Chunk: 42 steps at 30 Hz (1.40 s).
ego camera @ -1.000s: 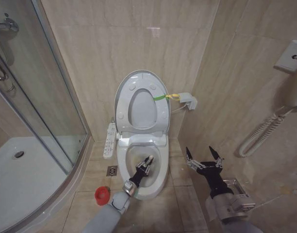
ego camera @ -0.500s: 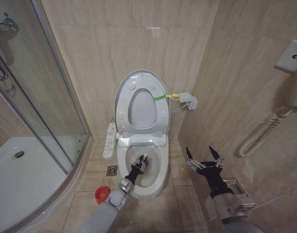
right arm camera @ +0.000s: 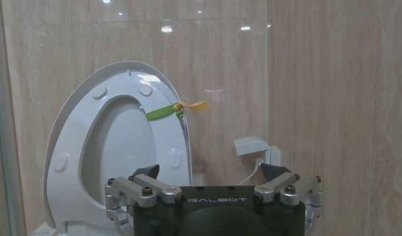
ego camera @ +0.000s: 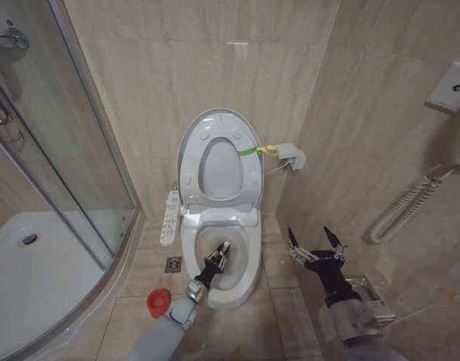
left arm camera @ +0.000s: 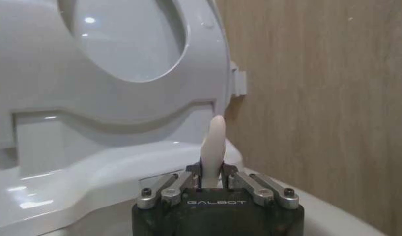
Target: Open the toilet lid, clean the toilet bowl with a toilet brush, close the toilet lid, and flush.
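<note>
- The large glossy white plastic oval toilet lid (ego camera: 219,162) stands raised against the beige tiled wall (ego camera: 185,68) in the upper middle of the head view, with the white ring-shaped seat (ego camera: 221,167) lifted flat against its underside.
- A green and yellow strap (ego camera: 256,150) is tied at the lid's right edge; the right wrist view shows the same strap (right arm camera: 175,110).
- Below the lid, in the centre of the head view, sits the white ceramic oval toilet bowl (ego camera: 249,259), uncovered.
- The left gripper (ego camera: 217,259) reaches up from the lower middle of the frame and is over the inside of the bowl, its fingers clamped on the thin white stick handle of the toilet brush (left arm camera: 214,142).
- In the left wrist view the handle rises straight up between the closed fingers (left arm camera: 187,179), with the raised lid behind it.
- The round red cup-shaped holder (ego camera: 158,302) stands on the tiled floor at lower left of the bowl, near the left arm.
- The right gripper (ego camera: 316,242) hangs at lower right of the frame, beside the bowl and apart from it, its fingers spread wide with nothing between them.
- A long white control panel with buttons (ego camera: 169,217) hangs just left of the bowl.
</note>
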{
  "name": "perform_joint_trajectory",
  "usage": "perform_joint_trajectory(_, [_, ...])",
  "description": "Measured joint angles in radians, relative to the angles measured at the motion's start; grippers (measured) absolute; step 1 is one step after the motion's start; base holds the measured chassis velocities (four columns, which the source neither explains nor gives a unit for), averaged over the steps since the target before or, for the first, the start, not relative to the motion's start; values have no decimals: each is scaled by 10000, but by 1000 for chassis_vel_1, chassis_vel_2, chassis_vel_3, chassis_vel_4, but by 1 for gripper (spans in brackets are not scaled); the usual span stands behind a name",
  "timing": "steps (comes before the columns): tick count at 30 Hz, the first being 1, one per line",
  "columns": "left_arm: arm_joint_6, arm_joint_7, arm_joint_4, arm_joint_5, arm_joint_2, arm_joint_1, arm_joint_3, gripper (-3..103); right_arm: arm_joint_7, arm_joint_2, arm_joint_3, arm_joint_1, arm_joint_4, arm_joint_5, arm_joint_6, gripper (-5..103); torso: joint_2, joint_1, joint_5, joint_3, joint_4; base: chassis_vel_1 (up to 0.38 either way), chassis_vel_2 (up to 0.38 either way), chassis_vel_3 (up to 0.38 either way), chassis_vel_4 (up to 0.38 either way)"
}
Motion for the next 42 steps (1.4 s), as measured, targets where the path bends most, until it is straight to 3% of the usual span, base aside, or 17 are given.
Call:
perform_joint_trajectory(4, [3, -13, -288, -13, 67, 93, -23, 19, 0, 0, 0, 0, 0, 0, 0, 100, -1, 1, -1, 1, 0, 0, 0, 0, 0])
perform_joint_trajectory(9, [146, 16, -1464, -181, 255, 487, 219, 19, -1, 1, 0, 0, 0, 0, 0, 100, 0, 0, -2, 0, -1, 0, 0, 0, 0])
perform_joint_trajectory(12, [154, 26, -1379, -116, 209, 499, 254, 19, -1, 0, 0, 0, 0, 0, 0, 100, 2, 0, -1, 0, 0, 0, 0, 0, 0])
perform_joint_trajectory(18, [-86, -1, -77, 192, -26, 145, -8, 19, 0, 0, 0, 0, 0, 0, 0, 100, 1, 0, -1, 0, 0, 0, 0, 0, 0])
perform_joint_trajectory(26, [-156, 75, -976, 188, 200, 425, 57, 19, 0, 0, 0, 0, 0, 0, 0, 100, 2, 0, -1, 0, -1, 0, 0, 0, 0])
perform_joint_trajectory(35, [-185, -14, -96, 349, -5, 278, -121, 19, -1, 0, 0, 0, 0, 0, 0, 100, 1, 0, 0, 0, 1, 0, 0, 0, 0])
perform_joint_trajectory(42, [139, -66, -1434, 261, 197, 634, 51, 19, 0, 0, 0, 0, 0, 0, 0, 100, 1, 0, -3, 0, -1, 0, 0, 0, 0])
